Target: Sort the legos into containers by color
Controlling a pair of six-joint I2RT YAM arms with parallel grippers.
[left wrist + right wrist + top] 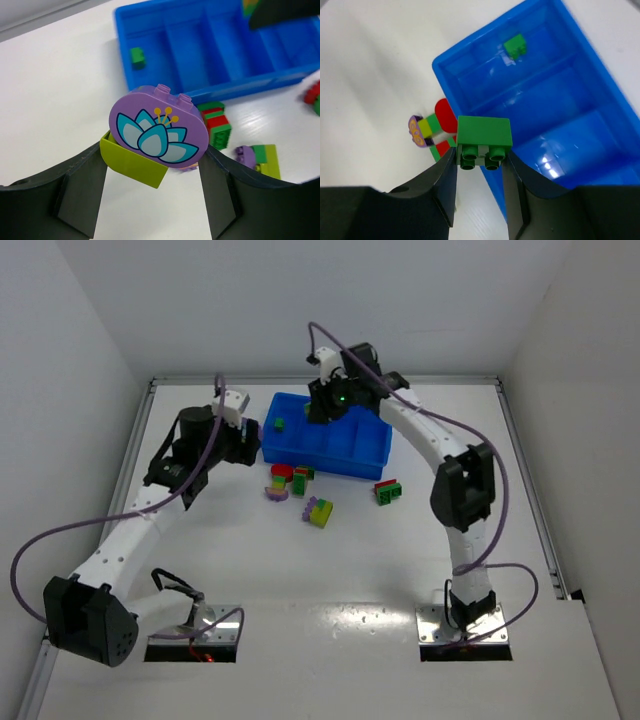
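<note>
White desk (pixel 400 560) in a white-walled enclosure, bearing a blue four-compartment tray (pixel 335 466). The left jaws, partly open, clamp a purple lotus-printed brick (pixel 157 131) joined to a lime-green brick (pixel 132 167), beside the tray. The right jaws, narrowly parted, pinch a green brick (pixel 484 131) between them above the tray's edge; another green brick (pixel 515 46) lies in an end compartment.

Two white arms, black joints.
The left arm (pixel 120 545) and right arm (pixel 420 430) trail purple cables (pixel 70 527); a green light (pixel 341 397), perhaps a status lamp, glows at the right wrist; the left gripper (pixel 152 155) has matte dark-grey fingers (pixel 80 195).
</note>
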